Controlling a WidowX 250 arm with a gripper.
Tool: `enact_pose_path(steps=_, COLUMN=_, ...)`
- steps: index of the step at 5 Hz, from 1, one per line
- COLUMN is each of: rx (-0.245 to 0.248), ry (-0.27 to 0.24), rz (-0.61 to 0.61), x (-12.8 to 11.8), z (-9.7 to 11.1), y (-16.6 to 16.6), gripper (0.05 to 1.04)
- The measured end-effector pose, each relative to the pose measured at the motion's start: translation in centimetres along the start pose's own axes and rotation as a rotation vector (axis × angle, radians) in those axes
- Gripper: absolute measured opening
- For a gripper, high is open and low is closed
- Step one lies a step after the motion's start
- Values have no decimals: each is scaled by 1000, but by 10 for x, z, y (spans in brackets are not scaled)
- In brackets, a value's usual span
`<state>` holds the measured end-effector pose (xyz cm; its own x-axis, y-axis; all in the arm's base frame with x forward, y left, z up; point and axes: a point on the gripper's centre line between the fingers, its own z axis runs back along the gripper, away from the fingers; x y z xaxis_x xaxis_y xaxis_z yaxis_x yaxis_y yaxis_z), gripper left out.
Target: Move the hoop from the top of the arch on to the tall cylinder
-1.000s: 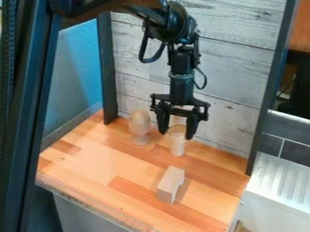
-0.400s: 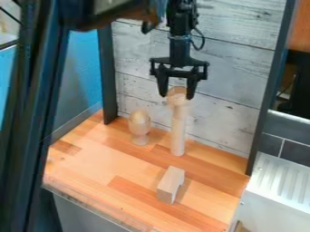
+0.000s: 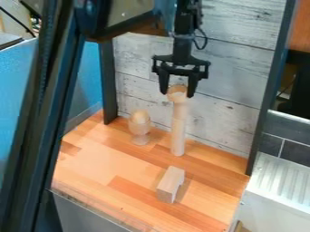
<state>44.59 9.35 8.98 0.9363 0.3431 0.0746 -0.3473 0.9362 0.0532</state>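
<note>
Pale wooden hoop [image 3: 176, 93] sits between the open fingers [image 3: 192, 87] of the black gripper [image 3: 177, 95], at the top end of the upright tall cylinder [image 3: 178, 131]; whether hoop and cylinder touch, one cannot tell. Near the cylinder, to its left in the view, stands a cup [image 3: 139, 136] with an egg [image 3: 140, 117] in it. The arch [image 3: 169, 185] rests farther forward on the wooden surface [image 3: 97, 163]. Behind rises a planked wall [image 3: 233, 86], and a dark post [image 3: 108, 81] stands beyond the cup.

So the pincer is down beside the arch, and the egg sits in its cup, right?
No: in the camera view the pincer is up at the top of the tall cylinder, not down beside the arch. The egg does sit in its cup.
</note>
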Motion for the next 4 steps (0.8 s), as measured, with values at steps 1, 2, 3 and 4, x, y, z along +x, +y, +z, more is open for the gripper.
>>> enact_pose_path(steps=1, rx=21, ry=-7, rz=-16, x=0, z=1, y=-4, gripper=764)
enact_pose_path(steps=2, rx=50, ry=13, rz=-8, x=-1, z=-10, y=-5, gripper=764)
enact_pose_path(steps=3, rx=57, ry=7, rz=-25, x=-1, z=-10, y=-10, gripper=764)
enact_pose_path(steps=4, rx=57, ry=5, rz=-18, x=1, z=-9, y=-10, gripper=764)
